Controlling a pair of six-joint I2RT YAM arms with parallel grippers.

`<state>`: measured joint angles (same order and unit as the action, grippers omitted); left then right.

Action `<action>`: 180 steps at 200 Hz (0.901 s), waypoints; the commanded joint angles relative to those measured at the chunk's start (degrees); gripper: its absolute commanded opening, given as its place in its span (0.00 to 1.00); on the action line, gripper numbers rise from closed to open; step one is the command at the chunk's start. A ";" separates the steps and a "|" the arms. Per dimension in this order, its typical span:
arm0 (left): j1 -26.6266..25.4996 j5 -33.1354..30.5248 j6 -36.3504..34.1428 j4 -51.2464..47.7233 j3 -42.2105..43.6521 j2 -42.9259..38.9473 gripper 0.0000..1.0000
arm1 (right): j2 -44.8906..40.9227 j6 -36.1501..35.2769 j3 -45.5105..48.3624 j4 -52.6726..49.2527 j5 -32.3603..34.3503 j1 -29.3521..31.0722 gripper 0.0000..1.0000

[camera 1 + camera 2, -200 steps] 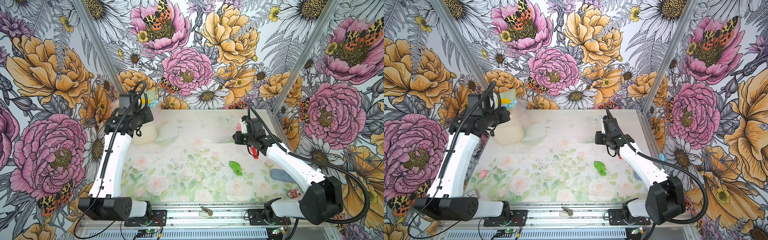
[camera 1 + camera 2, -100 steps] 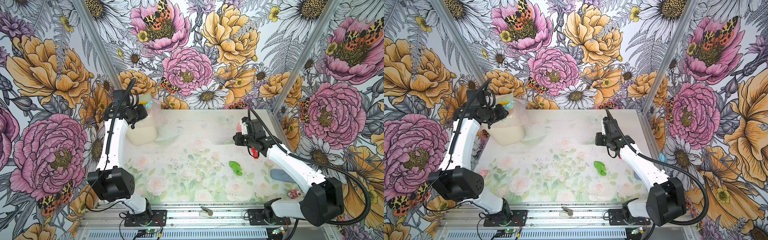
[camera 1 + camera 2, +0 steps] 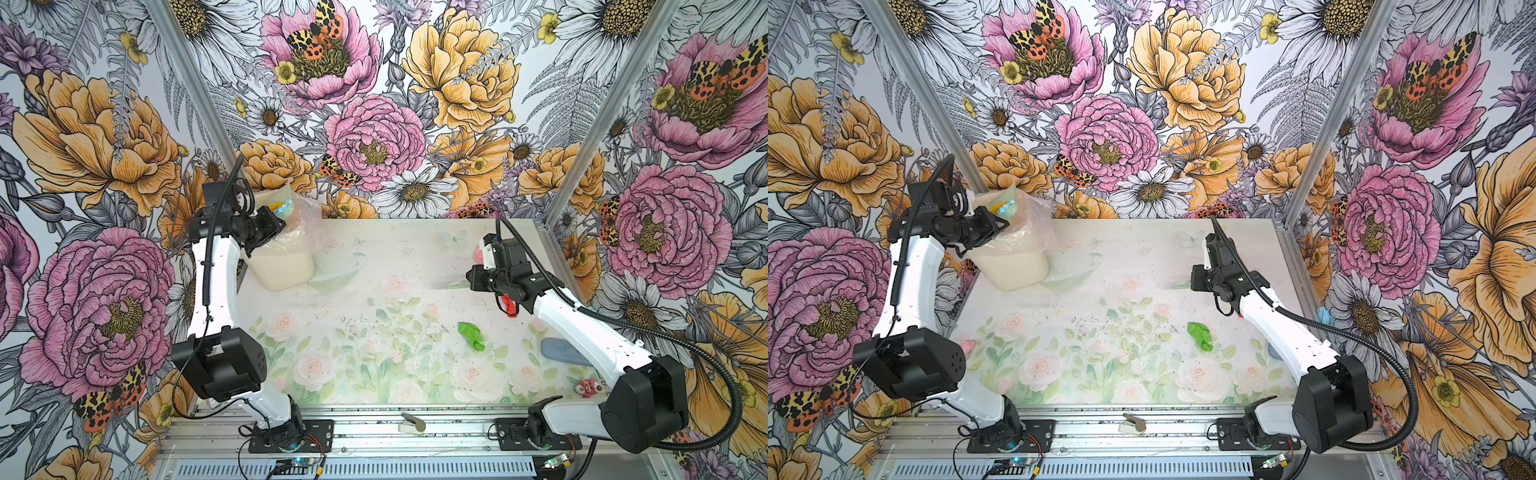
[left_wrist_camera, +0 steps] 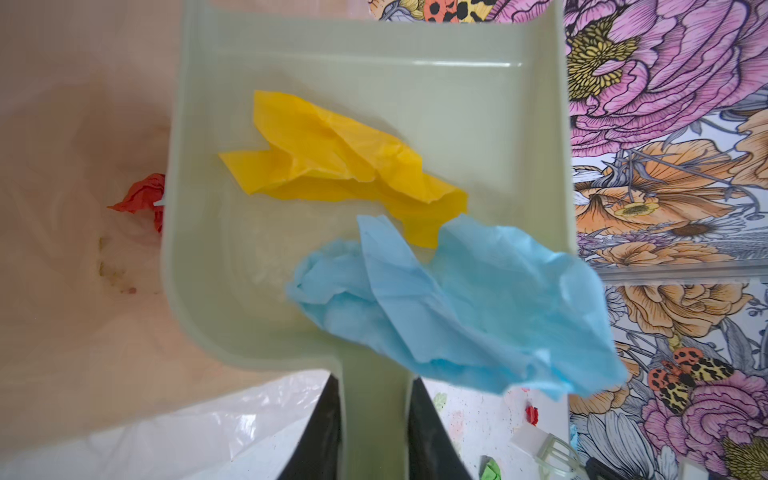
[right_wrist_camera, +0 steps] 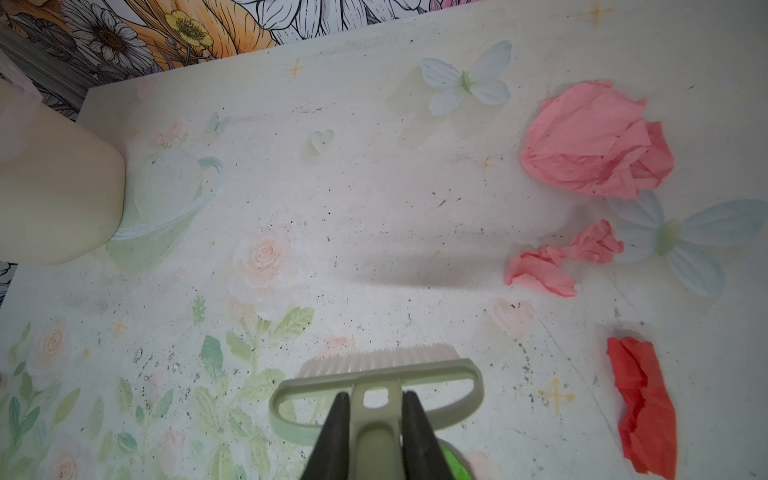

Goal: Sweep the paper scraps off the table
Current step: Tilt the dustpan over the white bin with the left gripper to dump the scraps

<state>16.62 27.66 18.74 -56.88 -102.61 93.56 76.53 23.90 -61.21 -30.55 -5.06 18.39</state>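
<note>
Dustpan [image 4: 374, 104] now raised over bin [image 3: 282, 270]; dump pending.
Left jaws grasp its handle, right jaws the brush [image 5: 382, 365]; yellow scrap [image 4: 332, 166], blue scrap [image 4: 457, 299] aboard, green scrap [image 3: 471, 336] left on bench [image 3: 374, 249].

Bright, diffuse light fills both sharp top views; the right wrist view shows a soft grey shadow band on the white rose-printed tabletop [image 5: 374, 187], while in the left wrist view the light blue crumpled paper wad [image 4: 478, 307] is blurred and the translucent plastic bin liner [image 4: 187, 432] glares white.
</note>
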 commanded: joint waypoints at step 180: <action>7.45 26.45 20.64 22.25 10.32 -2.77 0.00 | -0.85 -1.04 -0.27 1.51 -1.18 -0.57 0.00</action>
<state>23.51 50.74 36.38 -39.38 -92.86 93.34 76.55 23.90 -61.21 -30.55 -5.91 18.28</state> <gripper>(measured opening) 0.222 0.196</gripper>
